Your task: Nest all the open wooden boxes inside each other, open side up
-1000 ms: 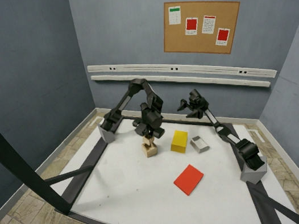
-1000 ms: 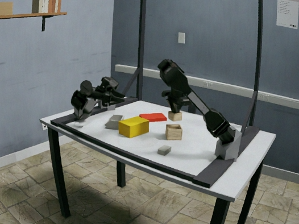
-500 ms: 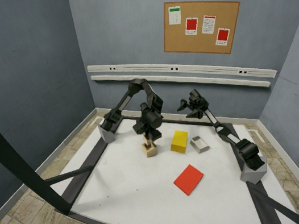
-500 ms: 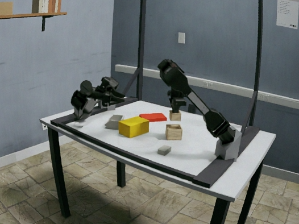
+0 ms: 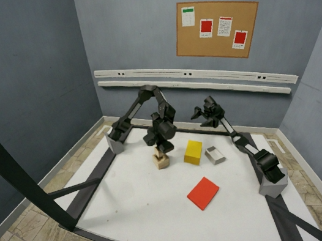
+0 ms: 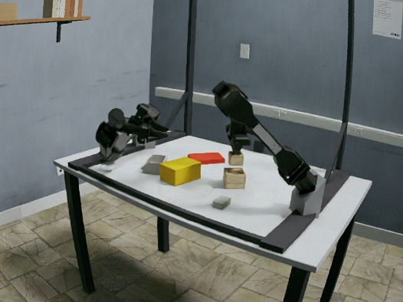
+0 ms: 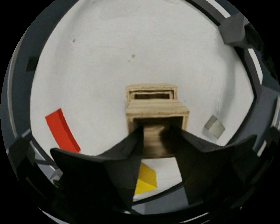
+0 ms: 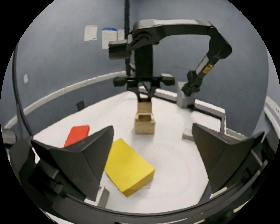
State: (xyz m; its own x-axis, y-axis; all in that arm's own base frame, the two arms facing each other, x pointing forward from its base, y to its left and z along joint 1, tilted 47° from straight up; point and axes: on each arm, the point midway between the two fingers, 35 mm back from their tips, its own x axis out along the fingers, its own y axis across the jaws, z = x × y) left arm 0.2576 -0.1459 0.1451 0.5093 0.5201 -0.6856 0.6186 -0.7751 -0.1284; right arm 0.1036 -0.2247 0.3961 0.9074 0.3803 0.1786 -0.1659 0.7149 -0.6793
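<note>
My left gripper (image 5: 160, 148) is shut on a small wooden box (image 5: 158, 152) and holds it just above a larger wooden box (image 5: 161, 162) that stands open side up on the table. In the exterior view the small box (image 6: 235, 158) hangs a little behind and above the larger box (image 6: 234, 178). In the left wrist view the small box (image 7: 151, 137) sits between my fingers, with the larger box (image 7: 155, 105) below it. My right gripper (image 5: 199, 116) is open and empty, raised high over the far side of the table.
A yellow block (image 5: 193, 152) stands beside the wooden boxes, with a grey open tray (image 5: 215, 155) next to it. A flat red block (image 5: 203, 192) lies nearer the front. A small grey block (image 6: 221, 202) lies near the table edge.
</note>
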